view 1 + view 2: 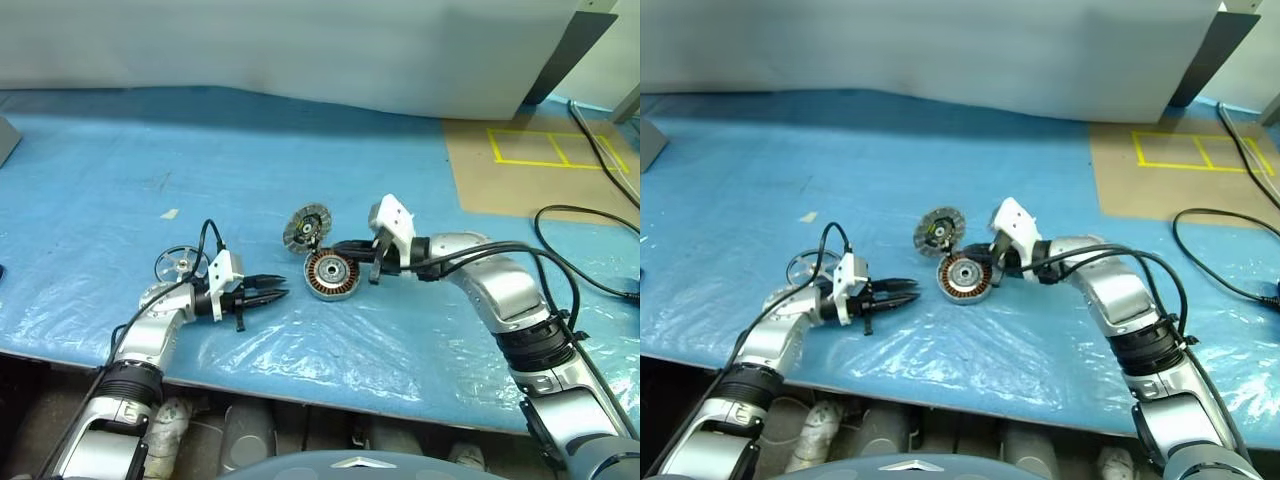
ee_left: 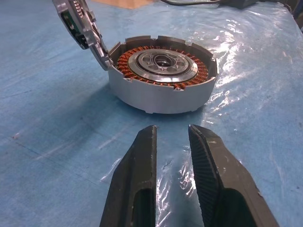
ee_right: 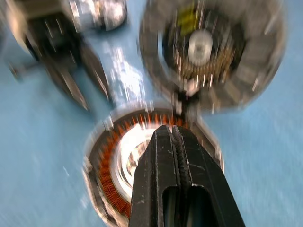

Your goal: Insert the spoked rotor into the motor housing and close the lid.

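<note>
Lying flat on the blue sheet, the spoked rotor sits at about 10 o'clock from the left gripper, behind that arm's wrist and well apart from the fingertips. The left gripper's jaws stand narrowly parted with nothing between them, pointing across at the motor housing, which rests at its 3 o'clock, near but not touched. The lid stands tilted on edge at the housing's 11 o'clock, leaning on the rim, so the copper windings and the dark centre are uncovered. At the housing's 3 o'clock the right gripper has its fingers pressed together, empty, the tips over the far rim; whether they touch it I cannot tell

The rotor is not yet in, so fetching it looks like the step in hand. To do it well, I judge the left gripper should turn back toward 10 o'clock, widen a little, and pinch the thin ring by its rim rather than a slim spoke. The lid may topple if the housing is nudged, so the right gripper should steady the can gently
</note>
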Controlling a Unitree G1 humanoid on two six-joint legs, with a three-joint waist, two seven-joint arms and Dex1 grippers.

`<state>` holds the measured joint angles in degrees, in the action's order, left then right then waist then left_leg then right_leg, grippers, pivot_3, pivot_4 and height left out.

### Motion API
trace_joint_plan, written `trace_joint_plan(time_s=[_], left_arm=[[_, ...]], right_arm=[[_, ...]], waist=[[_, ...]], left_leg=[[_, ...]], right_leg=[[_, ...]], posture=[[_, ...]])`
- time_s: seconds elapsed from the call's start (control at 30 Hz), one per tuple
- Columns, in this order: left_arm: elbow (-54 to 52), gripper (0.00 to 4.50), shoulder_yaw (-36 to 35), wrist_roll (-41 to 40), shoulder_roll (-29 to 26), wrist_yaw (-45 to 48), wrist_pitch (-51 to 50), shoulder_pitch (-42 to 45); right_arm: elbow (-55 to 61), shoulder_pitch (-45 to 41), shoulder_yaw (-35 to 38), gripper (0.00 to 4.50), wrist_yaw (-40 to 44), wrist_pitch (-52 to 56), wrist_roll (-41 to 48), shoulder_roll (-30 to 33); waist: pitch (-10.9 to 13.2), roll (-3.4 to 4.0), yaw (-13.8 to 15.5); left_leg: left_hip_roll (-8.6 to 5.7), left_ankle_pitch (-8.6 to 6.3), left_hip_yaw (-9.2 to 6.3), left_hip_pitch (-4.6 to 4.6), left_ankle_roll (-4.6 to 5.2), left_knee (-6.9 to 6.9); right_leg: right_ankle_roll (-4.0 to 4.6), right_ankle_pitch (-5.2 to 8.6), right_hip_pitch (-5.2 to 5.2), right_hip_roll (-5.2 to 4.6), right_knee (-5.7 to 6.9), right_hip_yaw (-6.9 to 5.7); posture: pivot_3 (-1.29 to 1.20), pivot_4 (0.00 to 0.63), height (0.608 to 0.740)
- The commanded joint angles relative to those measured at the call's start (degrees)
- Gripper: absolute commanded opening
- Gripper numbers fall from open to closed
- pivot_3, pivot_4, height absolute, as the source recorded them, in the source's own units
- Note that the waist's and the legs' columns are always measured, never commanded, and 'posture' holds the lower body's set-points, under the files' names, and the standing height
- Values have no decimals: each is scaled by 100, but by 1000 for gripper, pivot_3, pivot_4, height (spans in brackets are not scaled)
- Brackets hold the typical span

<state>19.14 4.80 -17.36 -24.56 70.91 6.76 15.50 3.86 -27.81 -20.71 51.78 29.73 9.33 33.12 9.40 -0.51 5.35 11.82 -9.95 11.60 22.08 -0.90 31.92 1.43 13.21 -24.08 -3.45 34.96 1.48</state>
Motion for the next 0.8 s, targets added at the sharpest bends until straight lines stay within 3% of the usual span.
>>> trace_joint_plan(time_s=[0.03,0.17,0.3,0.4,0.53,0.7,0.8], left_arm=[[-349,1084,12,-31,-25,-87,-117,-10],[-512,1084,29,-31,-33,-183,-241,-39],[-754,1084,43,-48,-50,-269,-408,-84],[-894,1084,66,-55,-58,-312,-524,-82],[-1070,1084,101,-59,-48,-368,-684,-51],[-1292,1084,123,-77,-61,-441,-871,-49],[-1412,1084,125,-91,-78,-496,-979,-45]], right_arm=[[-397,58,-589,26,83,-642,-864,267],[-347,36,-353,26,183,-629,-680,135],[279,-212,546,26,340,68,454,-278],[598,-385,816,26,431,476,922,-440],[466,-383,533,26,435,527,748,-457],[-491,-86,-543,26,509,-475,-641,143],[-523,-8,-502,26,527,-599,-665,197]], waist=[[-4,2,-2],[-5,-1,-3],[1,-1,-3],[1,0,-6],[0,-2,1],[1,1,8],[-4,2,-2]], left_leg=[[0,0,0,-7,0,0],[2,-3,-1,-45,4,4],[0,-14,-2,-72,24,4],[6,-12,-1,-65,21,4],[4,0,0,-30,3,4],[2,0,1,2,2,8],[2,-1,-1,-24,2,11]], right_leg=[[5,3,2,-2,0,8],[9,8,42,-5,-5,15],[8,9,69,-11,-6,19],[10,8,57,-3,-4,19],[11,6,26,0,-3,12],[10,6,11,-2,-4,0],[10,7,29,-2,-4,7]], posture=[[0,150,740],[0,150,740],[0,150,740],[0,150,740],[0,150,740],[0,150,740],[0,150,740]])
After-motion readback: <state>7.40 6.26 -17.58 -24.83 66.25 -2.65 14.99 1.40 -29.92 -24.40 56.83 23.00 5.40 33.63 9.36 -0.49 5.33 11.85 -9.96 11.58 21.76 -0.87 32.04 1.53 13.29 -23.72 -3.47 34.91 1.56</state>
